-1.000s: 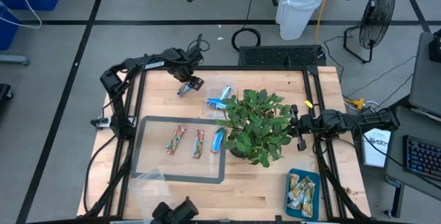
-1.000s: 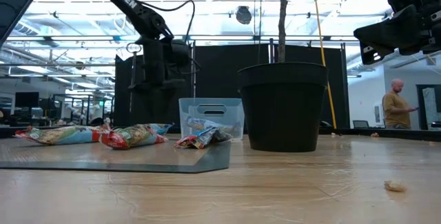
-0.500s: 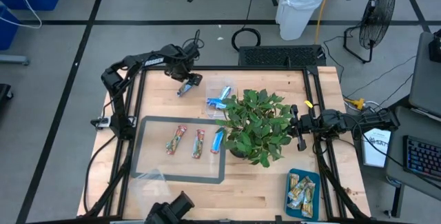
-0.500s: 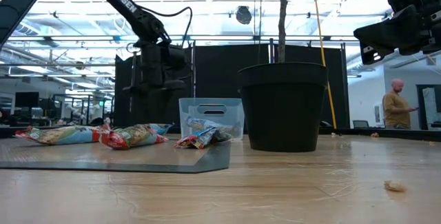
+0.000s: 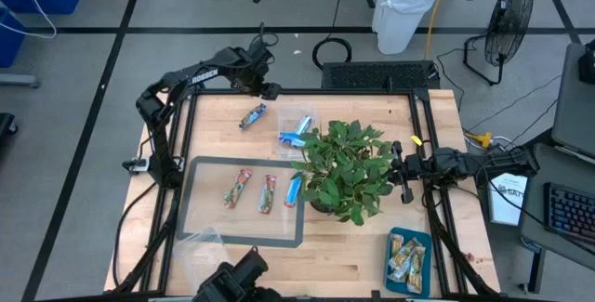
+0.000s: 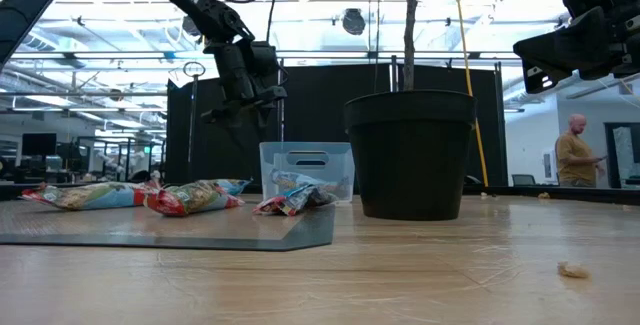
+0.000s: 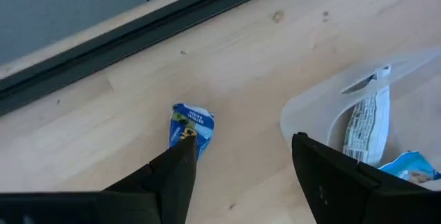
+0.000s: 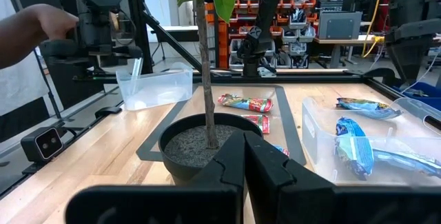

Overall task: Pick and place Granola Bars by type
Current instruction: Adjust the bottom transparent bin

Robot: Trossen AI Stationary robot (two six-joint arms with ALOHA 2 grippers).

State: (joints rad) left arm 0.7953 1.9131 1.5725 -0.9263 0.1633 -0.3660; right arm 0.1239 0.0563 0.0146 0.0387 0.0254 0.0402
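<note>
A blue granola bar lies flat on the bare wood near the far edge, also seen in the left wrist view. My left gripper hangs open above and beyond it, touching nothing. Beside it, a clear tub holds blue bars. On the grey mat lie two red-and-tan bars and a blue one. Green-and-beige bars fill the teal tray. My right gripper waits shut at the right, behind the plant.
A potted plant stands mid-table, its black pot blocking the right of the mat. A second clear tub sits at the near left. A person's hand shows at the table's side; another person stands far off.
My left gripper has risen from just over the blue bar and gone toward the table's far edge, rolling somewhat, its fingers open throughout. The blue bar stays flat on the wood.
</note>
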